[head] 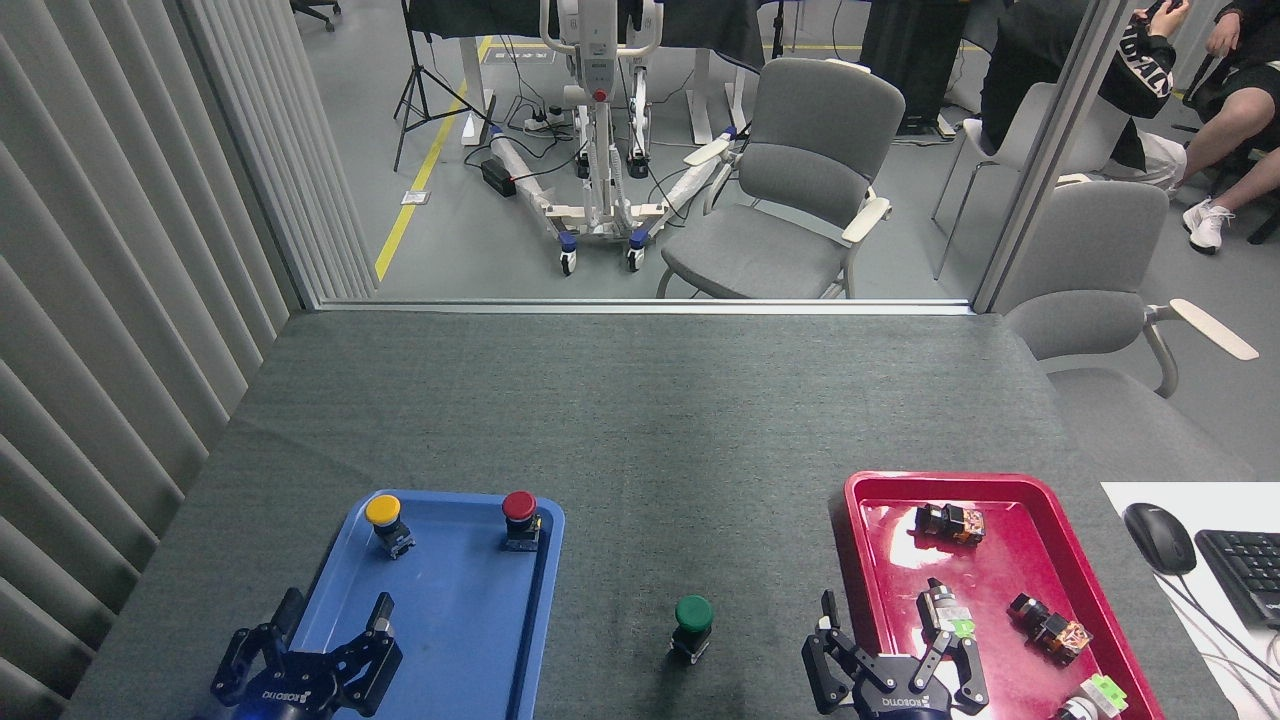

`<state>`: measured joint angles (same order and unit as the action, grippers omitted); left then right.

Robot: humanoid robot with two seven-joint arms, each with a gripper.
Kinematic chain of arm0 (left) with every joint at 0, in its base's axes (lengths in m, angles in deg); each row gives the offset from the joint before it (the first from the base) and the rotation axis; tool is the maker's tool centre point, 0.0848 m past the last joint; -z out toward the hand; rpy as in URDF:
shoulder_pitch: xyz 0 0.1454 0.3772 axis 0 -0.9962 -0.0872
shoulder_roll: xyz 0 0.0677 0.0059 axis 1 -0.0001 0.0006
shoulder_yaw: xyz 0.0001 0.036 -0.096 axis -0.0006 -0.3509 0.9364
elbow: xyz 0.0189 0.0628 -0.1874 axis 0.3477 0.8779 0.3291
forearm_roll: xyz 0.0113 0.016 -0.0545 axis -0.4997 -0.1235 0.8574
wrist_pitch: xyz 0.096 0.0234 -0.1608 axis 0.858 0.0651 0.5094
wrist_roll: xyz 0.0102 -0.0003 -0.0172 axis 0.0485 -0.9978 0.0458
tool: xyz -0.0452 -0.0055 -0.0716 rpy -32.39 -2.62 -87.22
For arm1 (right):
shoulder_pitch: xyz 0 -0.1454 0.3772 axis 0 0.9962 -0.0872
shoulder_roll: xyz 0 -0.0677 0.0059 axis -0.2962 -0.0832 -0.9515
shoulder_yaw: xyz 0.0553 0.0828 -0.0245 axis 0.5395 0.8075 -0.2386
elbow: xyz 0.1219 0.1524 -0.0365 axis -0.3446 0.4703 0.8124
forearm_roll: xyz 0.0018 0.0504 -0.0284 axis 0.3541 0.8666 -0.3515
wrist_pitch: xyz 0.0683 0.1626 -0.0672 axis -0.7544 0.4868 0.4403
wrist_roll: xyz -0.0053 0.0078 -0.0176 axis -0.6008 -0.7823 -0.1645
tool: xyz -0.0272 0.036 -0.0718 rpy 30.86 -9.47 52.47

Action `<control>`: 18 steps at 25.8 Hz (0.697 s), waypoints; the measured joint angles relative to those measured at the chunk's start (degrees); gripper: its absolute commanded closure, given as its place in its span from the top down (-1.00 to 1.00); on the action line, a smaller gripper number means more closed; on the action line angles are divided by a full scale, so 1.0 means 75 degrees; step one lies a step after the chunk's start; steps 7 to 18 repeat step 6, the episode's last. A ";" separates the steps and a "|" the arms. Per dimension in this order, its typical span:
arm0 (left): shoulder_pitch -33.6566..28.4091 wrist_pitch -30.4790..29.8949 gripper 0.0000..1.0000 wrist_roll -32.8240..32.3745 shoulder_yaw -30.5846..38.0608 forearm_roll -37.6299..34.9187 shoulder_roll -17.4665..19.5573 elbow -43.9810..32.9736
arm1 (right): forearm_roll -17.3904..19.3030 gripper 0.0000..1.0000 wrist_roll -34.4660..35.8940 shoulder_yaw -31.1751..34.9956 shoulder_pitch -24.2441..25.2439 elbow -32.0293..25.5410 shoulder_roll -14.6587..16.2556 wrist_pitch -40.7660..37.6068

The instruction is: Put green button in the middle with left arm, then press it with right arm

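Observation:
The green button (692, 625) stands upright on the bare dark-grey table cover (640, 420), between the two trays and near the front edge. My left gripper (335, 612) is low at the front left, open over the near end of the blue tray (450, 640), with nothing between its fingers. My right gripper (875, 618) is low at the front right, open over the left rim of the red tray (1000, 490), a short way right of the green button and apart from it.
A yellow-capped button (385, 522) and a red-capped button (519, 517) stand at the far end of the blue tray. The red tray holds several small switch parts (950, 522). A mouse (1158, 537) and keyboard (1240, 570) lie at the right edge.

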<state>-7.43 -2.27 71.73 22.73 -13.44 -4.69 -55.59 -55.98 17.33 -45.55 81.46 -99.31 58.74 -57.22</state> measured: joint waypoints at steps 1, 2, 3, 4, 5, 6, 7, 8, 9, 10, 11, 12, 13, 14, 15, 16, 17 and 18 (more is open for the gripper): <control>-0.0001 -0.0023 0.99 0.0003 0.0000 0.0000 -0.0001 -0.0008 | -0.0004 0.99 0.0002 -0.0002 0.0010 0.0000 0.0002 0.0000; -0.0003 -0.0050 0.99 0.0003 0.0000 0.0000 -0.0005 -0.0018 | -0.0008 0.99 0.0005 -0.0003 0.0024 0.0000 0.0003 0.0000; -0.0007 -0.0083 0.99 0.0003 0.0000 0.0000 -0.0010 -0.0027 | -0.0010 0.99 0.0009 -0.0004 0.0051 -0.0001 0.0005 -0.0001; -0.0011 -0.0115 1.00 0.0003 0.0000 0.0000 -0.0014 -0.0035 | -0.0012 0.99 0.0011 -0.0005 0.0084 0.0000 0.0008 -0.0012; -0.0014 -0.0140 1.00 0.0003 0.0000 0.0000 -0.0019 -0.0040 | -0.0013 0.99 0.0019 -0.0005 0.0108 -0.0001 0.0008 -0.0016; -0.0017 -0.0155 0.99 0.0004 0.0000 0.0000 -0.0023 -0.0042 | -0.0014 0.99 0.0033 -0.0006 0.0128 -0.0001 0.0008 -0.0029; -0.0017 -0.0155 0.99 0.0004 0.0000 0.0000 -0.0023 -0.0042 | -0.0014 0.99 0.0033 -0.0006 0.0128 -0.0001 0.0008 -0.0029; -0.0017 -0.0155 0.99 0.0004 0.0000 0.0000 -0.0023 -0.0042 | -0.0014 0.99 0.0033 -0.0006 0.0128 -0.0001 0.0008 -0.0029; -0.0017 -0.0155 0.99 0.0004 0.0000 0.0000 -0.0023 -0.0042 | -0.0014 0.99 0.0033 -0.0006 0.0128 -0.0001 0.0008 -0.0029; -0.0017 -0.0155 0.99 0.0004 0.0000 0.0000 -0.0023 -0.0042 | -0.0014 0.99 0.0033 -0.0006 0.0128 -0.0001 0.0008 -0.0029; -0.0017 -0.0155 0.99 0.0004 0.0000 0.0000 -0.0023 -0.0042 | -0.0014 0.99 0.0033 -0.0006 0.0128 -0.0001 0.0008 -0.0029; -0.0017 -0.0155 0.99 0.0004 0.0000 0.0000 -0.0023 -0.0042 | -0.0014 0.99 0.0033 -0.0006 0.0128 -0.0001 0.0008 -0.0029; -0.0017 -0.0155 0.99 0.0004 0.0000 0.0000 -0.0023 -0.0042 | -0.0014 0.99 0.0033 -0.0006 0.0128 -0.0001 0.0008 -0.0029; -0.0017 -0.0155 0.99 0.0004 0.0000 0.0000 -0.0023 -0.0042 | -0.0014 0.99 0.0033 -0.0006 0.0128 -0.0001 0.0008 -0.0029; -0.0017 -0.0155 0.99 0.0004 0.0000 0.0000 -0.0023 -0.0042 | -0.0014 0.99 0.0033 -0.0006 0.0128 -0.0001 0.0008 -0.0029; -0.0017 -0.0155 0.99 0.0004 0.0000 0.0000 -0.0023 -0.0042 | -0.0014 0.99 0.0033 -0.0006 0.0128 -0.0001 0.0008 -0.0029; -0.0017 -0.0155 0.99 0.0004 0.0000 0.0000 -0.0023 -0.0042 | -0.0014 0.99 0.0033 -0.0006 0.0128 -0.0001 0.0008 -0.0029; -0.0017 -0.0155 0.99 0.0004 0.0000 0.0000 -0.0023 -0.0042 | -0.0014 0.99 0.0033 -0.0006 0.0128 -0.0001 0.0008 -0.0029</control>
